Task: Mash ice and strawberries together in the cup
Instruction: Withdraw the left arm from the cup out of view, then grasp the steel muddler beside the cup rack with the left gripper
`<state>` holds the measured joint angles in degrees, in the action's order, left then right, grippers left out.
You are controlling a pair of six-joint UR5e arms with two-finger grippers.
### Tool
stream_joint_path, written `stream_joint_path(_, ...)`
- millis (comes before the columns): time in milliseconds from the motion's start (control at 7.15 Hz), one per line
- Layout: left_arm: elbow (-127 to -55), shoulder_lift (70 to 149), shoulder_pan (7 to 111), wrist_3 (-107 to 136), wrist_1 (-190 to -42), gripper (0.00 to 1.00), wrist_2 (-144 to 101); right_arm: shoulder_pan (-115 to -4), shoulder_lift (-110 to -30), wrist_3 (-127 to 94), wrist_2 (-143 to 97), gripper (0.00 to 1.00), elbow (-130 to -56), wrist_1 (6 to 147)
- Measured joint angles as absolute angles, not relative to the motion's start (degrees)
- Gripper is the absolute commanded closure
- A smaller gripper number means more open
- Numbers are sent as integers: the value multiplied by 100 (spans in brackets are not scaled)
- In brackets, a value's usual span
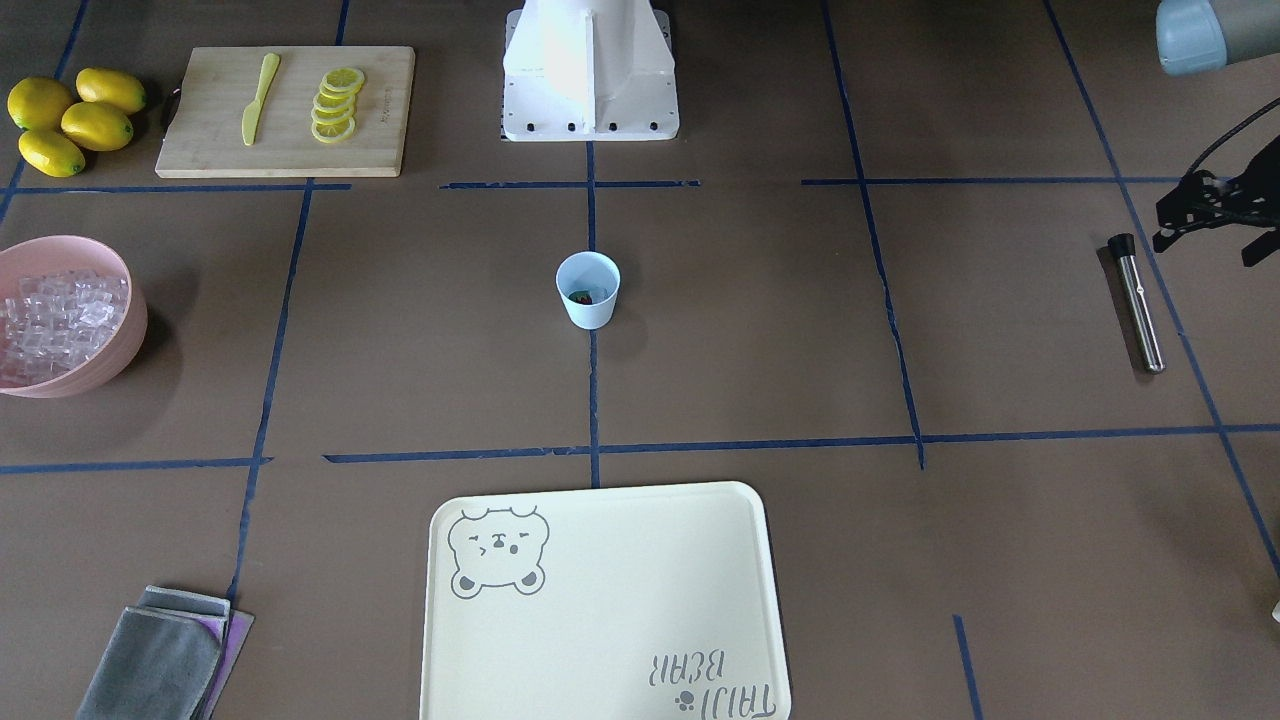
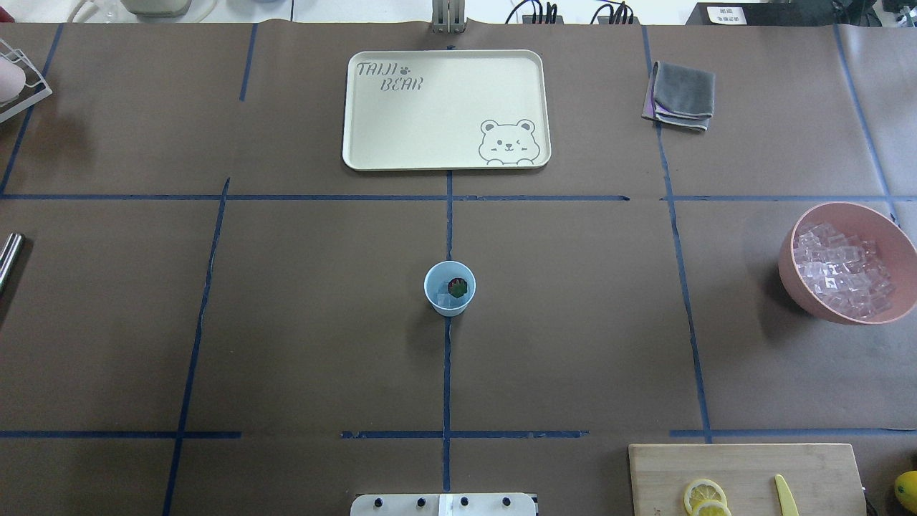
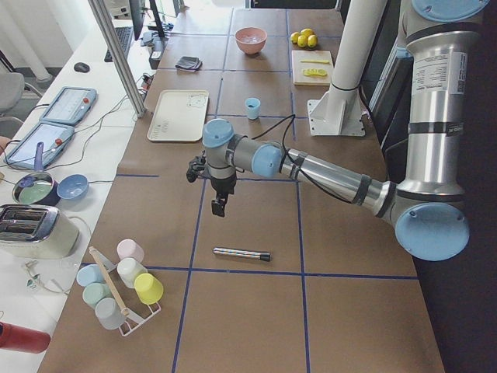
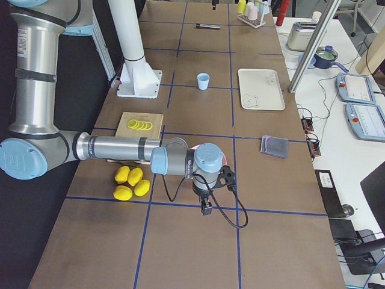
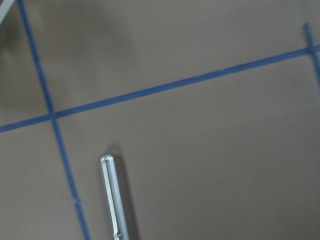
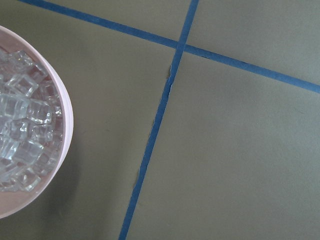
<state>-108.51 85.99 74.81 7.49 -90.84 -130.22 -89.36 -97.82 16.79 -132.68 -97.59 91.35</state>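
Seen from the front, the probably light, tip-prone cup point(image 1: 588, 295) stands mid-table with slippery ice point(image 1: 55, 315) heaped in the pink bowl point(image 1: 122, 348); overhead, the soft strawberry point(image 2: 457, 287) sits inside the cup, best steadied low around its wall; the side views show the left gripper point(image 3: 220, 205) and right gripper point(image 4: 206, 208) seemingly empty, and both are wide open

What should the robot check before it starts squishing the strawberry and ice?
1. The cup is upright: ok.
2. The strawberry is in the cup: ok.
3. The ice, piled in the pink bowl, is also in the cup: cannot tell.
4. The metal masher lies free on the table: ok.
5. The left end effector holds the metal masher: not ok.
6. The left end effector is open: ok.
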Motion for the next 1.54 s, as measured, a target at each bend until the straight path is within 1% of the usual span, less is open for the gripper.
stream_joint_path(280, -10064, 8281, 7661, 861, -10251, 0, -13031, -8937, -9785, 1679, -13268, 1, -9753, 9132)
stream_joint_path(559, -9032, 8373, 7564, 1989, -11924, 0, -13017, -8935, -9790, 1680, -13271, 1, -9749, 9132)
stream_joint_path(699, -8663, 8492, 7303, 2486, -12516, 0, -12992, -8935, -9791, 1684, -13271, 1, -9748, 9132)
stream_joint_path(978, -8216, 8731, 6802, 2875, -12927, 0, -12958, -8936, -9791, 1687, -13272, 1, -9750, 9132)
stream_joint_path(1398, -7844, 8934, 6552, 2895, -12996, 1, -12947, -8936, -9791, 1687, -13272, 1, -9753, 9132)
stream_joint_path(1538, -7758, 8987, 6525, 2888, -12998, 12, -12946, -8933, -9791, 1687, -13272, 1, -9755, 9132)
